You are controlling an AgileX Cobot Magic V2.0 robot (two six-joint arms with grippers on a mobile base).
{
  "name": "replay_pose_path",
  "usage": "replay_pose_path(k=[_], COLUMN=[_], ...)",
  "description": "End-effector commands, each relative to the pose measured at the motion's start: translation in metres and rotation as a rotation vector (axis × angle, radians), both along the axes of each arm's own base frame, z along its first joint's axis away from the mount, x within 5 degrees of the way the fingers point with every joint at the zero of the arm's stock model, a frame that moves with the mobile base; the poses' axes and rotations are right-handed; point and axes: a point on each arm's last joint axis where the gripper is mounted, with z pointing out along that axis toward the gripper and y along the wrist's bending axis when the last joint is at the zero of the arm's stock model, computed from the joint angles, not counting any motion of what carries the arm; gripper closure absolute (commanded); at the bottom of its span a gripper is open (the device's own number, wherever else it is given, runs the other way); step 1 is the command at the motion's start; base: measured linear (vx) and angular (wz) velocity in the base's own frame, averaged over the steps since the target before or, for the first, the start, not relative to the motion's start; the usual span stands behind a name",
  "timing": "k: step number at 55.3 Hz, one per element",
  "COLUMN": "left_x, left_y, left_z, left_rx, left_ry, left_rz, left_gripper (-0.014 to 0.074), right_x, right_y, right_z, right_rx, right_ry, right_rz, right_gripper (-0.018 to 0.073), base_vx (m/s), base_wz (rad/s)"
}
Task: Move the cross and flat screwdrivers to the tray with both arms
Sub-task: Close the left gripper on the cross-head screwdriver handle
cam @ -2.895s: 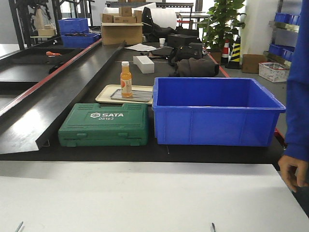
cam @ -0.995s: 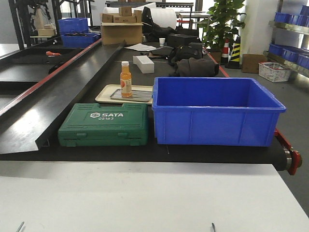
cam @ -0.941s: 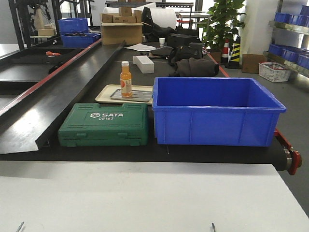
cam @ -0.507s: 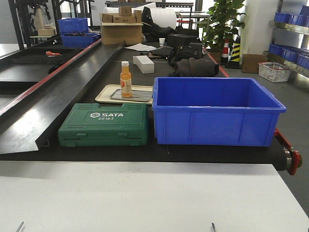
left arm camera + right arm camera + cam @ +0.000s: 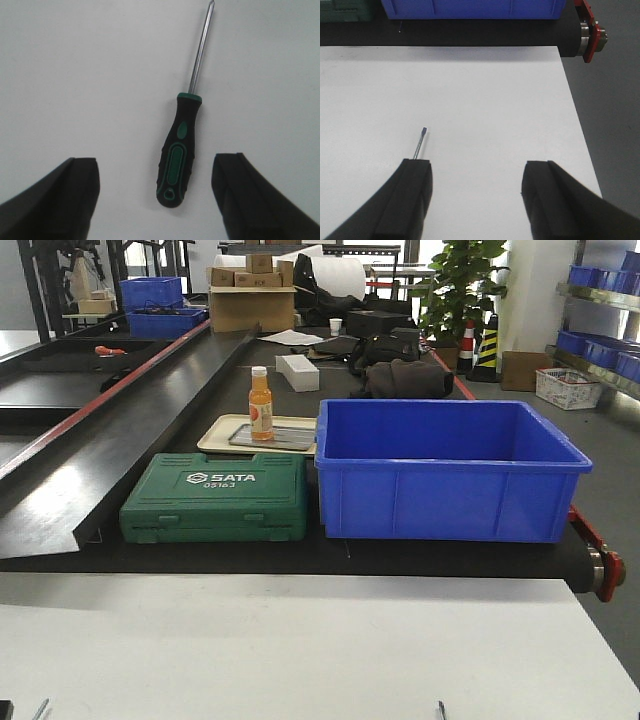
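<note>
In the left wrist view a screwdriver with a black and green handle lies on the white table, its steel shaft pointing away to a pointed tip. My left gripper is open above it, and the handle's butt lies between the two dark fingers, touching neither. My right gripper is also open over the white table. The second screwdriver's thin shaft with a flat tip sticks out past the left finger, which hides its handle. Both shaft tips show at the front view's bottom edge. The tray is in the front view.
Beyond the white table on a black belt stand a green SATA case and a deep blue crate. Behind them a beige tray holds an orange bottle. The table's right edge drops to grey floor.
The person in blue at the right edge 2.9 s ago is gone. A small dark corner has come into the front view's bottom left. The screwdriver tips have not moved.
</note>
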Motion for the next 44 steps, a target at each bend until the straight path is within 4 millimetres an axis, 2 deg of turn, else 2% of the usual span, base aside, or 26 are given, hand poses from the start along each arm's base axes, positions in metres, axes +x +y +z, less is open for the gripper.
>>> replay_pose_path(k=[1, 16, 28, 38, 44], left_x=[0.019, 0.038, 0.05, 0.051, 0.053], left_y=[-0.001, -0.004, 0.0, 0.019, 0.025], left_z=[0.001, -0.049, -0.069, -0.086, -0.093], left_rx=[0.032, 0.023, 0.016, 0.005, 0.014], left_ry=[-0.021, 0.106, 0.076, 0.106, 0.111], left_rz=[-0.096, -0.194, -0.222, -0.169, -0.197], left_gripper=[0.0057, 0.0115, 0.0115, 0.0115, 0.0115], right_x=[0.005, 0.005, 0.004, 0.003, 0.003], right_y=[0.0, 0.0, 0.0, -0.001, -0.001], right_z=[0.017, 0.017, 0.014, 0.013, 0.013], right_rx=[0.002, -0.006, -0.007, -0.014, -0.014], right_ry=[-0.11, -0.108, -0.073, -0.053, -0.06], right_rz=[0.001, 0.003, 0.001, 0.0, 0.001], right_gripper=[0.008, 0.008, 0.008, 0.008, 0.008], base_vx=[0.0, 0.0, 0.0, 0.0, 0.0], base_wz=[0.0, 0.0, 0.0, 0.0, 0.0])
